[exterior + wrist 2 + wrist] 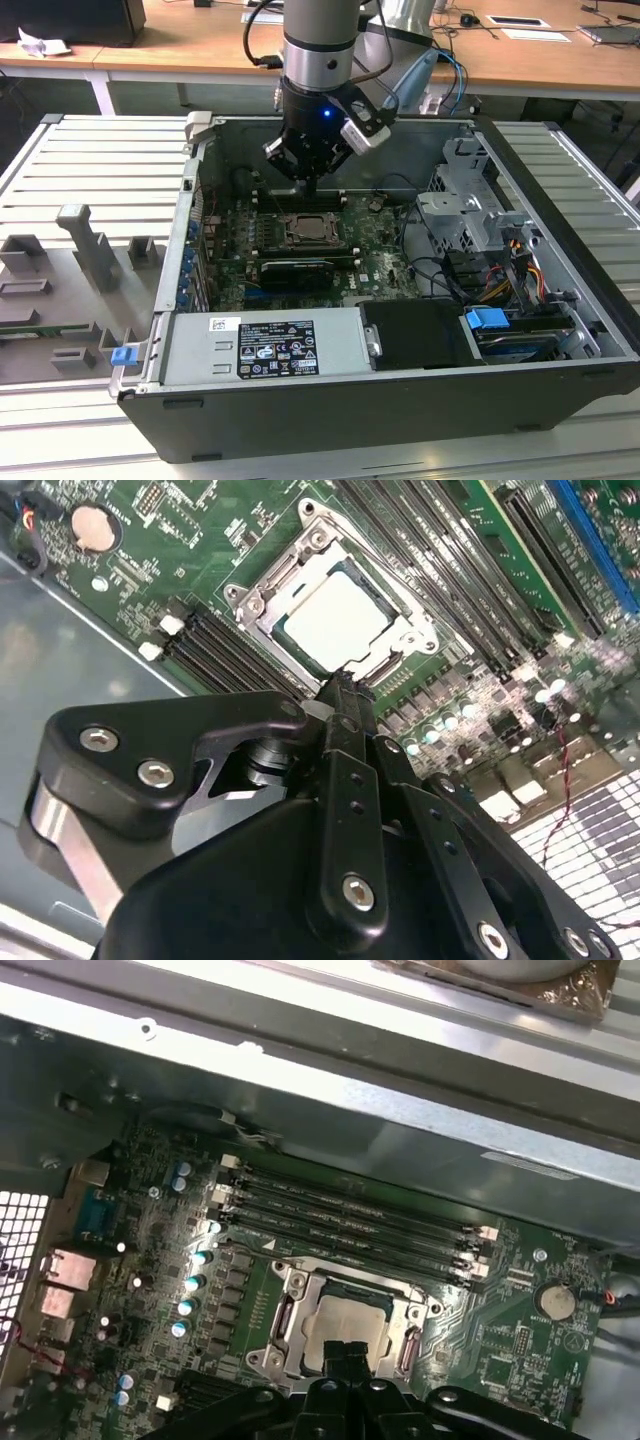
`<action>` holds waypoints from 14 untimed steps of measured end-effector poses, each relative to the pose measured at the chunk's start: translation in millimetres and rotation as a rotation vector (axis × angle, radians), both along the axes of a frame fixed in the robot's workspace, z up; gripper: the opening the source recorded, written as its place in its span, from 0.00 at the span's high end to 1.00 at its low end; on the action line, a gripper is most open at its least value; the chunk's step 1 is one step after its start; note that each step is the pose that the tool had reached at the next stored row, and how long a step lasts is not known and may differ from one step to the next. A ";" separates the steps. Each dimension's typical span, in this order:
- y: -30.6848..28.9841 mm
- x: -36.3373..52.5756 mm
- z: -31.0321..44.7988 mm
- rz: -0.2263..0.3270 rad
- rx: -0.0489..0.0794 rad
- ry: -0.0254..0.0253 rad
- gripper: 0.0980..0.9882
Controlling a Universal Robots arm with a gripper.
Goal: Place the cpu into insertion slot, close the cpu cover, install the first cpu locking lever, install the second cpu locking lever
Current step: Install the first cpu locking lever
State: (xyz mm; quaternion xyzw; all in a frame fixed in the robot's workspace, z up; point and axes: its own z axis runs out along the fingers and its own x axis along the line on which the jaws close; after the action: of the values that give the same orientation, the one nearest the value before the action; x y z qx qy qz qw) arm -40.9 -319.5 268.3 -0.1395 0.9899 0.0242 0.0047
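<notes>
The cpu [335,615] lies flat in the insertion slot, its dull silver top showing in both wrist views [350,1325]. The cpu cover [262,592] is down around it, a silvery frame [293,1312] whose window shows the chip. The slot itself is hidden under chip and frame. My gripper [341,686] hangs just above the socket's edge with its black fingers pressed together and nothing between them. In the exterior view the gripper [306,182] sits over the far side of the socket [315,232]. I cannot tell how the locking levers stand.
The green motherboard [375,255] lies inside an open computer case [560,300]. Long black memory slots [350,1222] run beside the socket. A drive cage [465,205], loose cables [440,270] and a power supply [275,345] crowd the exterior view's right and front.
</notes>
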 end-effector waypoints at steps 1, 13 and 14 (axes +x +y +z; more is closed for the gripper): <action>0.0 0.0 0.0 0.012 0.000 0.0000 0.99; 0.0 -10.7 -0.2 0.092 0.002 -0.0049 0.99; 0.0 -10.7 -0.3 0.080 0.002 -0.0050 0.99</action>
State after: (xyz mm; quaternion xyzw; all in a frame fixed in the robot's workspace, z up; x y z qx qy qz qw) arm -51.6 -319.5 268.0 -0.1791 0.9835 0.0252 0.0063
